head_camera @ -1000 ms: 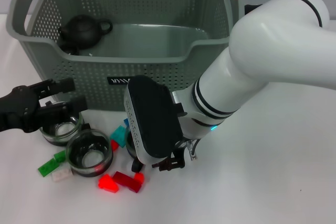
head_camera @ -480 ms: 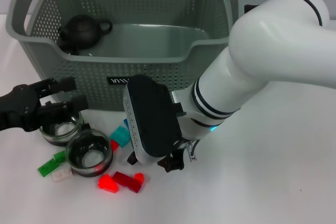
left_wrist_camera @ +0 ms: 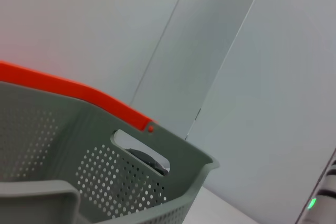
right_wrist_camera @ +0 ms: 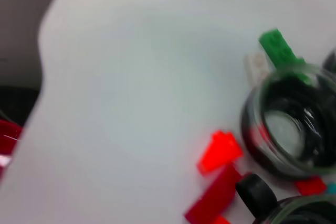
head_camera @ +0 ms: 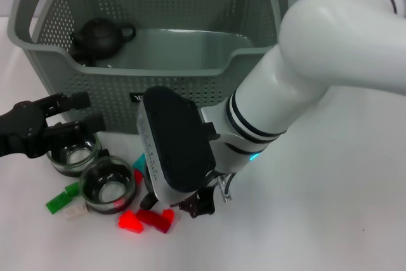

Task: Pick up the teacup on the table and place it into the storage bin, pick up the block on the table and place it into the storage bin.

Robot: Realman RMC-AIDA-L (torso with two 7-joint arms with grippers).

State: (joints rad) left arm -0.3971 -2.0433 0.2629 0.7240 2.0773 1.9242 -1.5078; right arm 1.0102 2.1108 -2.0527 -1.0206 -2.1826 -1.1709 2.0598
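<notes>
The storage bin (head_camera: 158, 71) stands at the back with a black teapot (head_camera: 98, 35) inside; its rim (left_wrist_camera: 157, 145) and an orange clip also fill the left wrist view. Two glass teacups sit in front of it, one (head_camera: 75, 155) at the left and one (head_camera: 108, 187) nearer me. My left gripper (head_camera: 85, 111) hovers open just above the left teacup. Blocks lie around them: green (head_camera: 58, 201), white (head_camera: 75, 211), bright red (head_camera: 130, 221), dark red (head_camera: 155, 218), teal (head_camera: 139, 162). My right gripper (head_camera: 171, 205) hangs low and nearly shut over the red blocks; one fingertip (right_wrist_camera: 255, 192) shows beside the dark red block (right_wrist_camera: 210, 200).
The right arm's bulky white forearm and black wrist cover the table in front of the bin's right half. In the right wrist view, the near teacup (right_wrist_camera: 289, 129), the green block (right_wrist_camera: 278, 48) and a further glass rim (right_wrist_camera: 299, 205) appear, with bare white table beside them.
My right wrist has shifted left and higher, toward the red blocks, now hiding most of the teal block. The left gripper has hardly moved.
</notes>
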